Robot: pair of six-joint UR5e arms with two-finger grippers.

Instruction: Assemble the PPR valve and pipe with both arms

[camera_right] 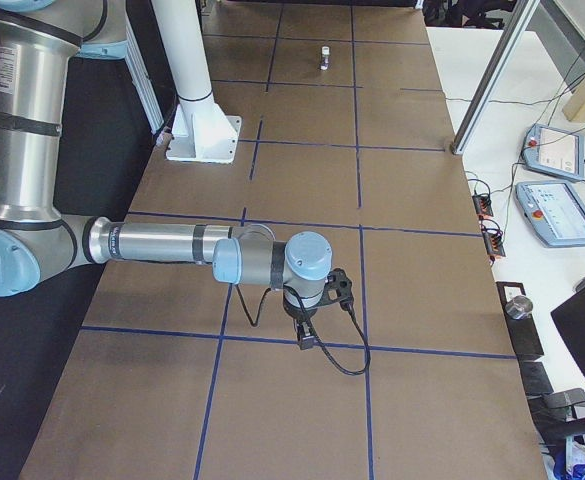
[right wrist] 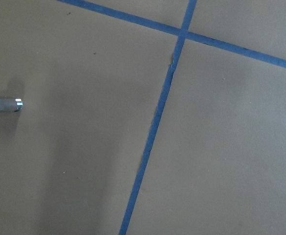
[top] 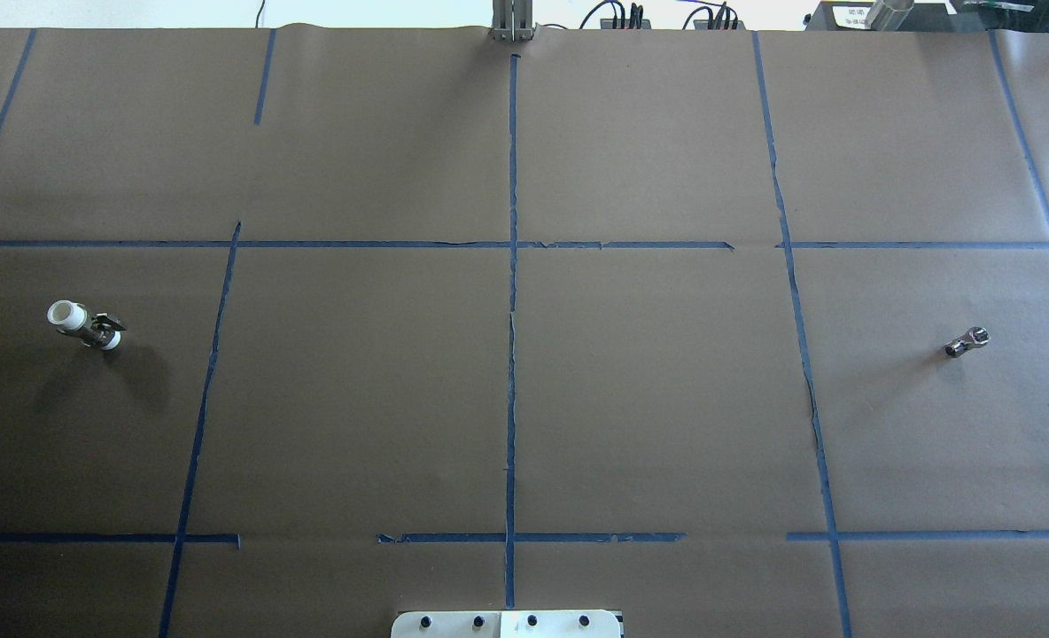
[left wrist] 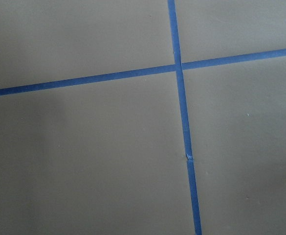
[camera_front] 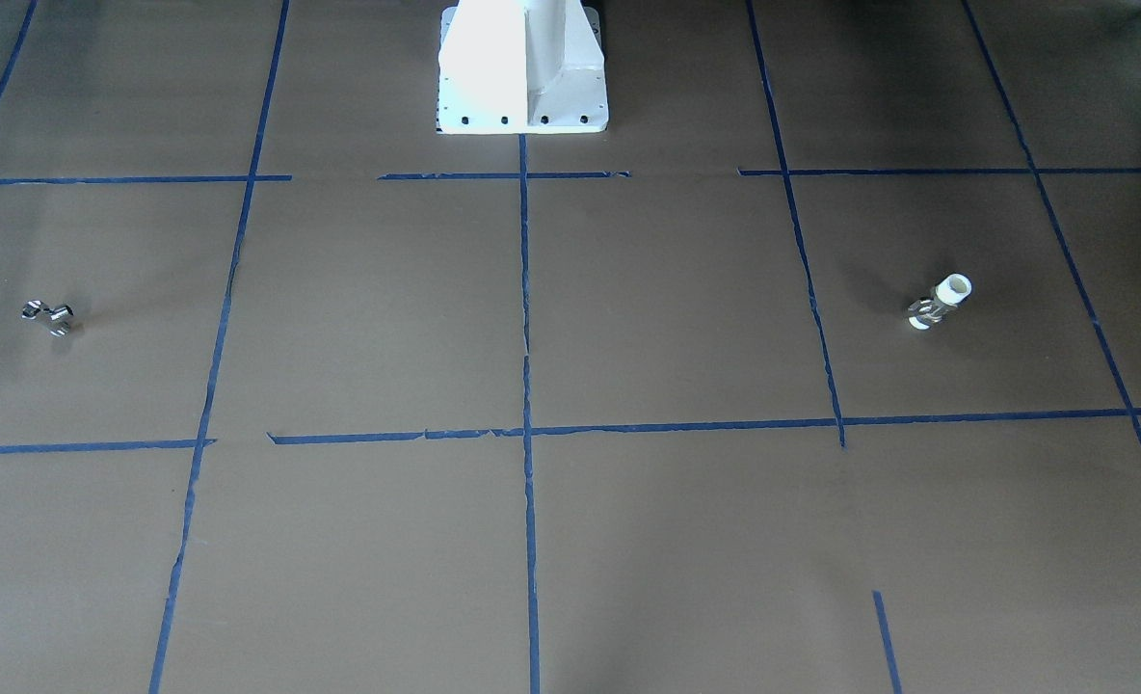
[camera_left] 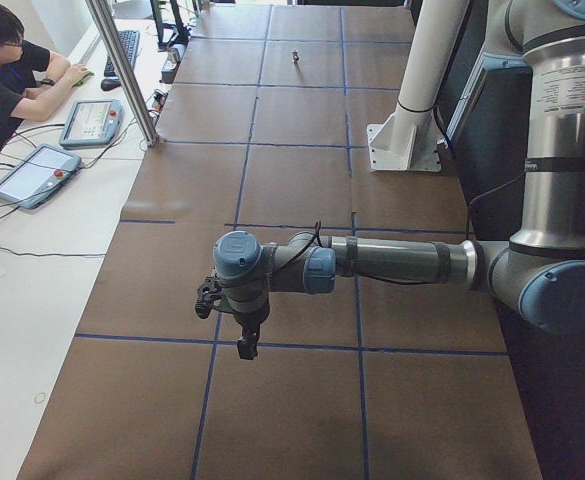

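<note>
The PPR valve [top: 86, 324], white with a silvery metal collar, lies on the brown table at the overhead view's left; it also shows in the front-facing view [camera_front: 941, 302] and far off in the exterior right view [camera_right: 324, 57]. The pipe [top: 967, 342], a tiny all-silver piece, lies at the overhead view's right, also in the front-facing view [camera_front: 50, 318], the exterior left view [camera_left: 295, 55] and the right wrist view [right wrist: 1, 105]. The left gripper [camera_left: 245, 348] and right gripper [camera_right: 307, 342] hang above the table and show in side views only; I cannot tell whether they are open or shut.
The white pedestal [camera_front: 522, 67] stands at the table's robot side. Blue tape lines [top: 512, 310] divide the brown paper. An operator [camera_left: 2, 70] sits at a side bench with pendants [camera_left: 32, 172]. A metal post [camera_left: 122, 70] stands at the table's far edge.
</note>
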